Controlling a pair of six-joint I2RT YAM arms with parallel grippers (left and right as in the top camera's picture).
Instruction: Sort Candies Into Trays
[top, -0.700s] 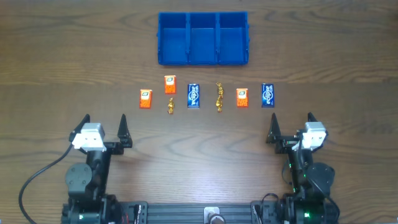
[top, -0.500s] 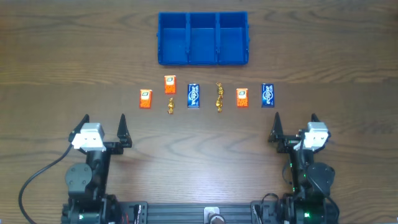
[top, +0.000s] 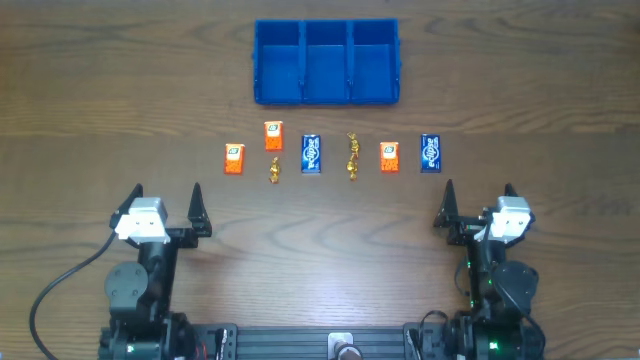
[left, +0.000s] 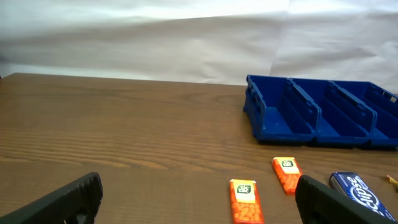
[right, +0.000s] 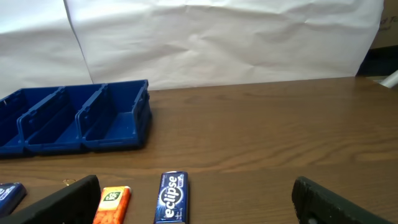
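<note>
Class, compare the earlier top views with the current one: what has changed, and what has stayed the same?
The right gripper edged slightly to the right, with its jaws open and empty. Nothing was grasped or released. The left gripper, the candies and the blue tray stayed where they were.

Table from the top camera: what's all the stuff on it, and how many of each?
tray: one, blue, three empty sections, far middle of the table.
orange boxes: three, orange, in the row in front of the tray.
blue packs: two, blue, same row.
gold candies: about three, gold, same row; too small to count for sure.
table: one, brown wood.
left gripper: one, black, open, near left.
right gripper: one, black, open, near right.
</note>
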